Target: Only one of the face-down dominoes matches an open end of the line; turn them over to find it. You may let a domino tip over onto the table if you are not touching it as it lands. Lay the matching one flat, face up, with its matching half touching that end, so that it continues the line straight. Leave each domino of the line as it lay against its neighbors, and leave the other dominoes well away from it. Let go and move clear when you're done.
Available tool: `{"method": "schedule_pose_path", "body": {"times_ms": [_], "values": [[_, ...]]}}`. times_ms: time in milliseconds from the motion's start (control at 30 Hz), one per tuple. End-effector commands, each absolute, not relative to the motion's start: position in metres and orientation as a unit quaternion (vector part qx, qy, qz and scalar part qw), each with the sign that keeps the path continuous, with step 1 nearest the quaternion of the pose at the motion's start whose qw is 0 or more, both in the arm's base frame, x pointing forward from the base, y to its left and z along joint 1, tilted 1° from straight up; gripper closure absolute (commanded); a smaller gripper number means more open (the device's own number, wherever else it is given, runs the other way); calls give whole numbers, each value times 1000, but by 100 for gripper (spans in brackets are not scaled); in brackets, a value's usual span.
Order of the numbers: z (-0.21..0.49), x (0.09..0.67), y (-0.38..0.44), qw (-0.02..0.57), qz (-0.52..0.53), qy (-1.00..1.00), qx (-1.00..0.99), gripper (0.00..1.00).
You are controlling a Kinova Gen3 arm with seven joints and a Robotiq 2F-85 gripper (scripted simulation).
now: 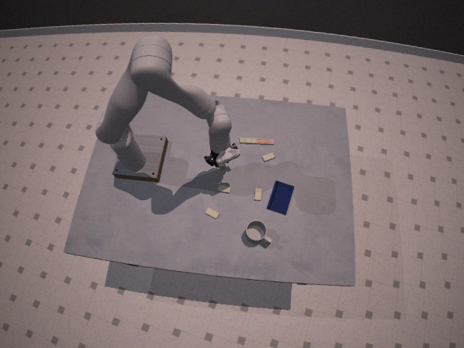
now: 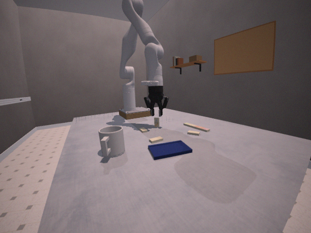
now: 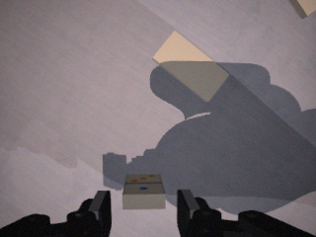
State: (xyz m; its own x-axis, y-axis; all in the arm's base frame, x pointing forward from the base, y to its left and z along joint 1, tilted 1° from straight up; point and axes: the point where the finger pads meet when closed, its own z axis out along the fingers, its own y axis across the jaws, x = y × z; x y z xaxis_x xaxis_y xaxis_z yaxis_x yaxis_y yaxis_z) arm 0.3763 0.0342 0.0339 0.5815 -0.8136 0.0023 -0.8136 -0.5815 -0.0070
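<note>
Mug [image 1: 256, 230] [image 2: 112, 141], seemingly with nothing inside.

Matt grey table [image 1: 157, 232] [image 2: 130, 190], glossy white mug [image 1: 247, 236] [image 2: 115, 142].

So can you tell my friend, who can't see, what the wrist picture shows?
A domino stands on end, orange and blue dots showing, below the open end effector's black fingers. Beyond it, a blank-backed domino lies flat, partly in shadow.
</note>
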Motion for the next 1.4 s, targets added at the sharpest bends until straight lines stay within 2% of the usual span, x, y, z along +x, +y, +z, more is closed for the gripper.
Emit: {"method": "schedule_pose_path", "body": {"times_ms": [0,1367], "values": [[34,377,34,3,-3,457,-889,53],[20,377,34,3,-3,457,-889,53]]}}
